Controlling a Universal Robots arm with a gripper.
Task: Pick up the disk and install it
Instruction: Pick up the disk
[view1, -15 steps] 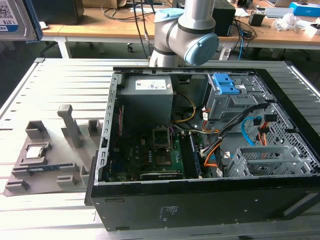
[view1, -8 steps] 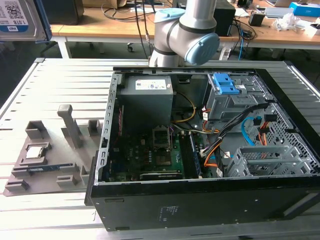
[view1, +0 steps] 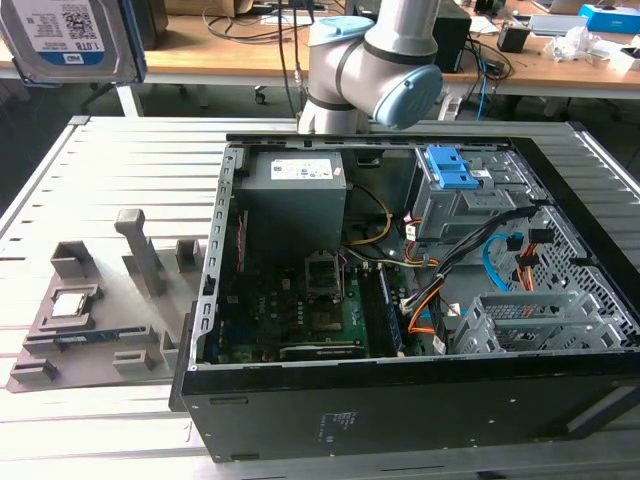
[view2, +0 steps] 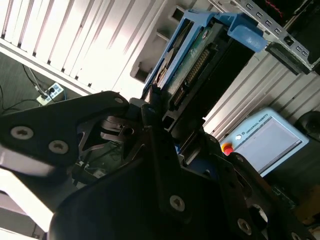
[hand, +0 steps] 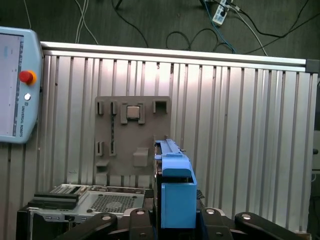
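**Ribbed metal table (view1: 120, 170), open case: pick-up done, fitting left**

In the exterior view, the disk (view1: 70, 40) is seen held high at the exterior view's left, well apart from the open computer case (view1: 400, 300) and the grey fixture tray (view1: 90, 320). A white-and-blue barcode label is carried on it; its print is not read off.

In the second wrist view, the gripper (view2: 170, 120) is found clenched on the disk's blue-railed body.

In the first wrist view, the disk is shown edge-on over the table, and a processor chip (hand: 132, 112) is seated in the tray.

Picking up is judged complete; installation is not yet done.
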